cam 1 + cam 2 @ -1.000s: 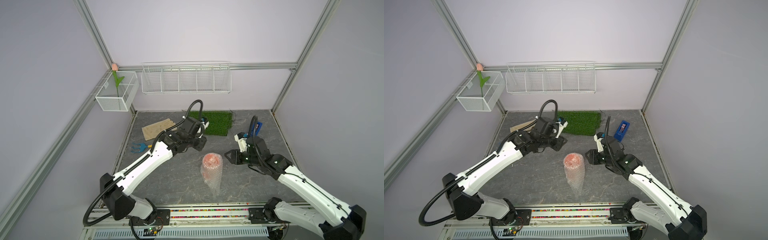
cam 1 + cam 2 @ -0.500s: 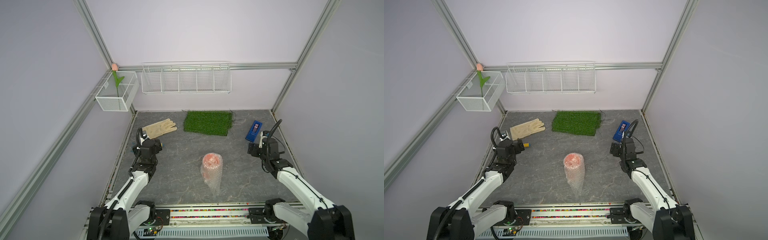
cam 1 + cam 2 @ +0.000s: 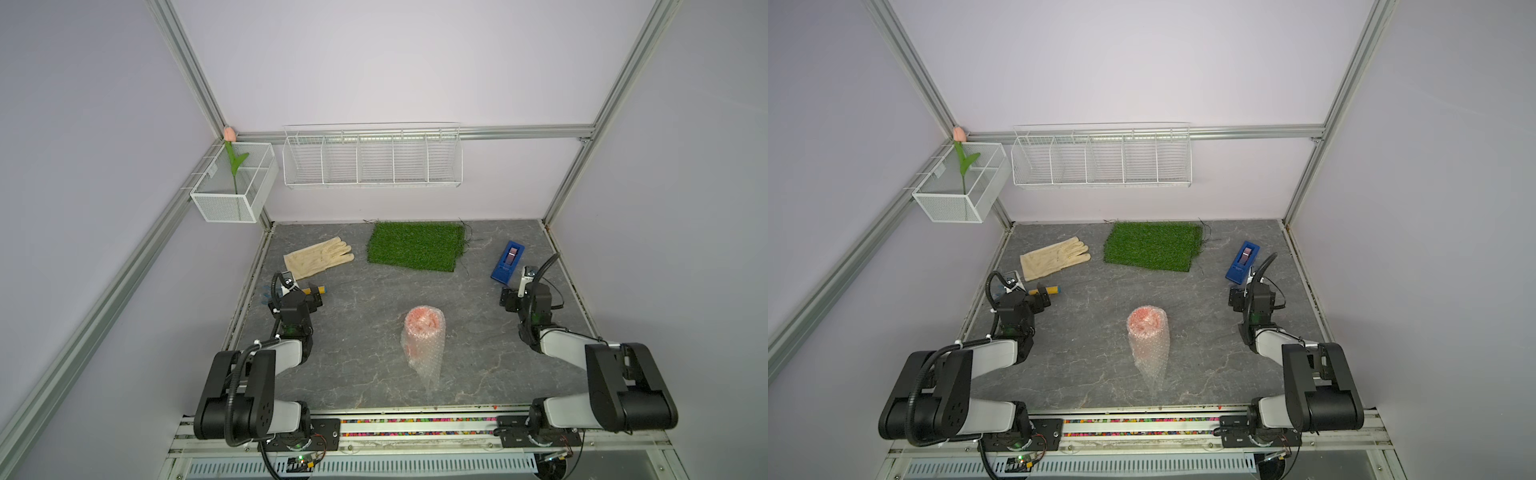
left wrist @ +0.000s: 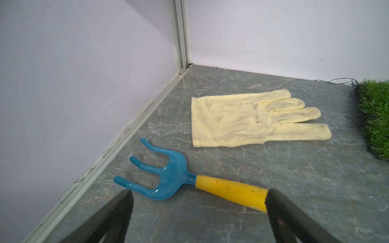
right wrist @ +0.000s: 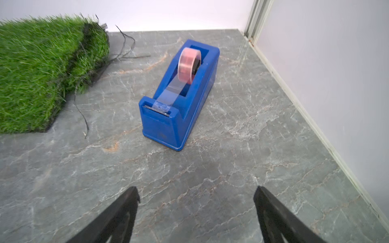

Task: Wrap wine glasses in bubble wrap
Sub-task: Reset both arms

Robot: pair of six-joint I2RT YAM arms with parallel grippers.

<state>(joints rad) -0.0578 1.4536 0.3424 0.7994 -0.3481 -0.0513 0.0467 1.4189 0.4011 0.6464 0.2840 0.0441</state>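
Wrapping looks basically done: the one goblet (image 3: 424, 326) stands on the table (image 3: 353, 332) inside the one bubble wrap (image 3: 428, 365) sheet, in front of the turf mat (image 3: 415, 245), toward the robot. Left gripper (image 4: 199, 195) and right gripper (image 5: 195, 193) both have jaws spread wide, holding nothing. Next up I'd guess taping the loose wrap shut; one tape dispenser (image 5: 179, 94) sits right of the mat.

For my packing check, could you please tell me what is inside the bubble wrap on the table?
A red-orange goblet shows through the bubble wrap, clearest at the wider end. Its stem and foot cannot be made out under the bunched film.
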